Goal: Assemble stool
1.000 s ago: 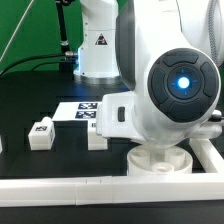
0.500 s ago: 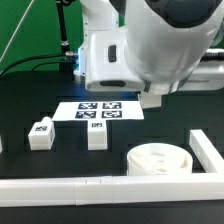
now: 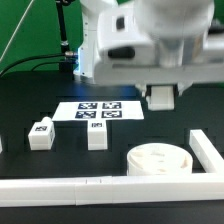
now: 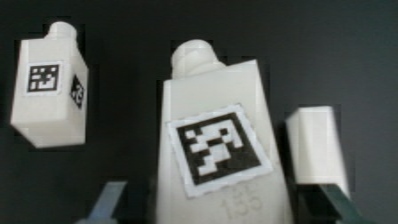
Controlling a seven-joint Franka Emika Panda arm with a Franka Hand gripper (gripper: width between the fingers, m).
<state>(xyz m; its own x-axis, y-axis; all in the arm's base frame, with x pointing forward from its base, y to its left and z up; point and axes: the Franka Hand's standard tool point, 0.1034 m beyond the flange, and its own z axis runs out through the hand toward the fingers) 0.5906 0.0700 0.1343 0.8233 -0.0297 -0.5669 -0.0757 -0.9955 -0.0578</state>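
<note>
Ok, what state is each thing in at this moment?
Held leg: gripped, in the air above the table.
Fingers: shut on it.
Two other legs: loose on the table, not fitted.
Seat: flat on the table, no legs in it.

A large robot arm (image 3: 175,40) of smooth, glossy white plastic, built of rounded casings, is seen blurred in the exterior view. A boxy white wrist housing (image 3: 135,62) is joined to it. On this housing a small dark grey patch (image 3: 122,22) is shown, whose nature cannot be told, and a short dark slot (image 3: 122,52) is marked beneath it. Behind, a white cylindrical base column (image 3: 88,45) is made out, with a faint bluish glow (image 3: 78,62) at its edge. In the wrist view the end effector (image 4: 222,205) is represented by two slim, flat, grey-blue fingers (image 4: 111,200), matt and slightly tapered.
</note>
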